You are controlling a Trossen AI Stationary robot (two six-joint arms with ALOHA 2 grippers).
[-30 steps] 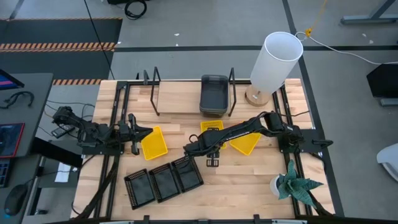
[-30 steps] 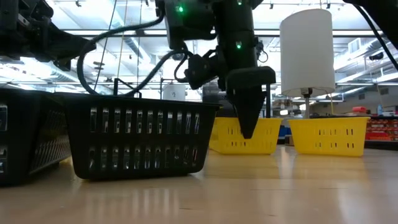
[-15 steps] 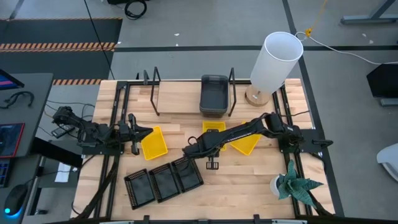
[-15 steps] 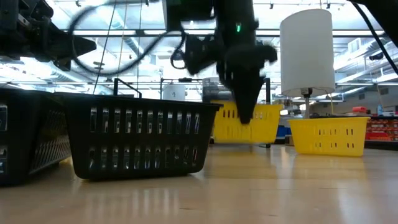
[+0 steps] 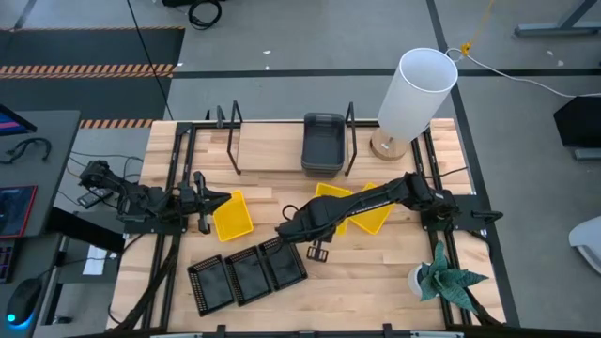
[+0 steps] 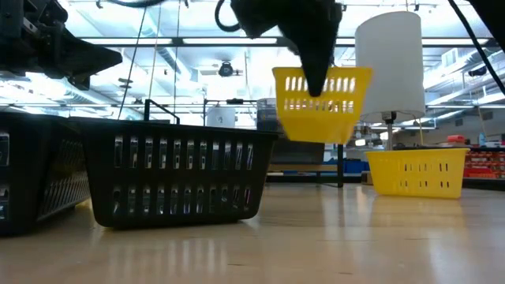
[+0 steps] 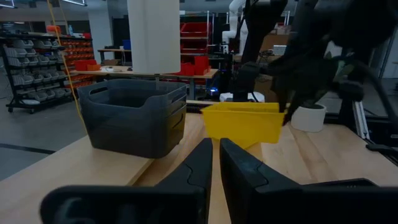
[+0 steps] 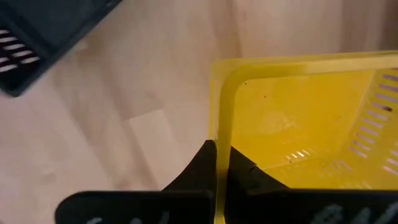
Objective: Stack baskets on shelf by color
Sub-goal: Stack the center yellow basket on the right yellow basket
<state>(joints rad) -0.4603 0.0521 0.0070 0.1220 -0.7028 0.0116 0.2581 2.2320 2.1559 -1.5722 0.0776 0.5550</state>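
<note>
My right gripper (image 5: pixel 319 221) is shut on a yellow basket (image 5: pixel 334 200) and holds it in the air over the middle of the table; the low view shows that basket (image 6: pixel 322 102) well above the tabletop. A second yellow basket (image 5: pixel 373 219) rests on the table under my right arm. A third yellow basket (image 5: pixel 232 216) rests in front of my left gripper (image 5: pixel 201 202), which is shut and empty at the left. Three black baskets (image 5: pixel 249 274) stand in a row near the front edge. Grey baskets (image 5: pixel 322 143) sit stacked at the right end of the shelf (image 5: pixel 272 145). My right gripper holds one side wall of the yellow basket at its rim (image 8: pixel 221 127), close to a corner. One finger (image 8: pixel 239 171) is inside the basket and the other is outside. The fingers come from above, pointing down. The basket hangs below them, lifted clear and slightly tilted.
A white lamp (image 5: pixel 416 89) stands at the far right beside the shelf's right wire frame (image 5: pixel 349 141). A potted plant (image 5: pixel 441 277) stands at the near right. The shelf's left part, by the left frame (image 5: pixel 230 141), is bare wood.
My right gripper has gone up with the yellow basket. The basket stood on the table a second ago and now hangs clear above it, turned a little and tilted. The left arm has kept still.
</note>
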